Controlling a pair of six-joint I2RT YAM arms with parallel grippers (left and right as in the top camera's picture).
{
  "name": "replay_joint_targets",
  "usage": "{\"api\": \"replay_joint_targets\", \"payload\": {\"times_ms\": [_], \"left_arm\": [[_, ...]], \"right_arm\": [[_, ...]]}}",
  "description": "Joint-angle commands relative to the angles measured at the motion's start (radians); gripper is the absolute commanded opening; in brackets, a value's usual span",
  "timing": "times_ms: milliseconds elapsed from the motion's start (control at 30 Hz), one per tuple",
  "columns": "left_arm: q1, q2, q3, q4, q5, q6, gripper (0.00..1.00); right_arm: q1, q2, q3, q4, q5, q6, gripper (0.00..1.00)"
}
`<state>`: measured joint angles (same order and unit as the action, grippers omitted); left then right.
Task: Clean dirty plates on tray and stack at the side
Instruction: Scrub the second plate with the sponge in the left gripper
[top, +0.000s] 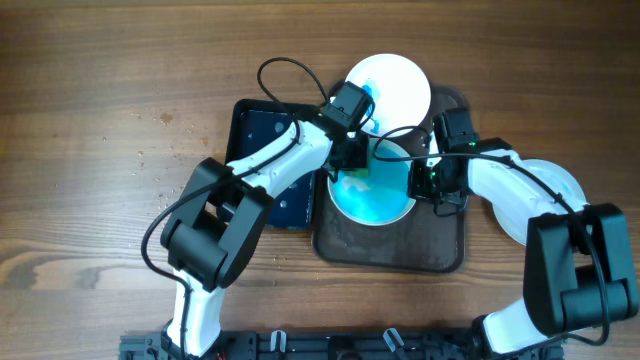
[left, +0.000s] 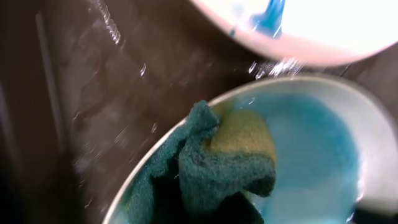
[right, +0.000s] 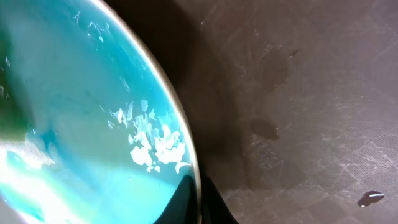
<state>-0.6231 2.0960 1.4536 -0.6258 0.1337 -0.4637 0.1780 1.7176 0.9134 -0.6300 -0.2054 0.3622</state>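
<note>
Left arm is reached from the lower left across the dark bin (top: 262, 140), and the left gripper (top: 352, 165) is set over the left rim of the blue plate (top: 378, 200). The sponge (left: 233, 152) is pinched by it, bunched, green side out, long axis lying across the rim; the fingers are mostly hidden.

Right arm is bent in from the lower right. The right gripper (top: 425, 182) is closed on the plate's right rim, and a dark finger (right: 200, 208) is seen over the edge.

The plate is round, face up, on the brown tray (top: 400, 250); tilt cannot be told. A white plate (top: 395, 85) is near its top edge. Another white plate (top: 560, 185) is seen on the table (top: 100, 120), right of the tray. Bare tray is left below the plate.
</note>
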Motion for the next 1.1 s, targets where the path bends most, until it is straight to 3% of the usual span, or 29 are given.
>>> {"api": "replay_joint_targets", "payload": {"times_ms": [0,67,167,333,500,633,867,1067], "left_arm": [[0.043,0.047,-0.051,-0.182,0.040,0.127,0.04],[0.042,0.047,-0.052,-0.218,0.239,0.175,0.04],[0.028,0.047,-0.052,-0.200,0.388,0.195,0.04],[-0.076,0.047,-0.052,-0.114,0.452,0.195,0.04],[-0.116,0.047,-0.052,-0.130,0.385,0.123,0.04],[-0.080,0.047,-0.052,-0.244,0.386,0.114,0.04],[-0.002,0.035,-0.052,-0.411,-0.053,0.003,0.04],[0.008,-0.137,-0.051,-0.387,-0.109,-0.129,0.04]], "right_arm": [[-0.002,0.048,-0.039,-0.035,0.101,0.000,0.04],[-0.002,0.048,-0.039,-0.034,0.101,0.033,0.04],[-0.002,0.048,-0.039,-0.033,0.089,0.038,0.04],[-0.002,0.048,-0.039,-0.033,0.076,0.038,0.04],[-0.002,0.048,-0.039,-0.033,0.074,0.037,0.04],[-0.002,0.048,-0.039,-0.033,0.074,0.037,0.04],[-0.002,0.048,-0.039,-0.026,0.074,0.037,0.04],[-0.002,0.048,-0.039,-0.026,0.074,0.033,0.04]]}}
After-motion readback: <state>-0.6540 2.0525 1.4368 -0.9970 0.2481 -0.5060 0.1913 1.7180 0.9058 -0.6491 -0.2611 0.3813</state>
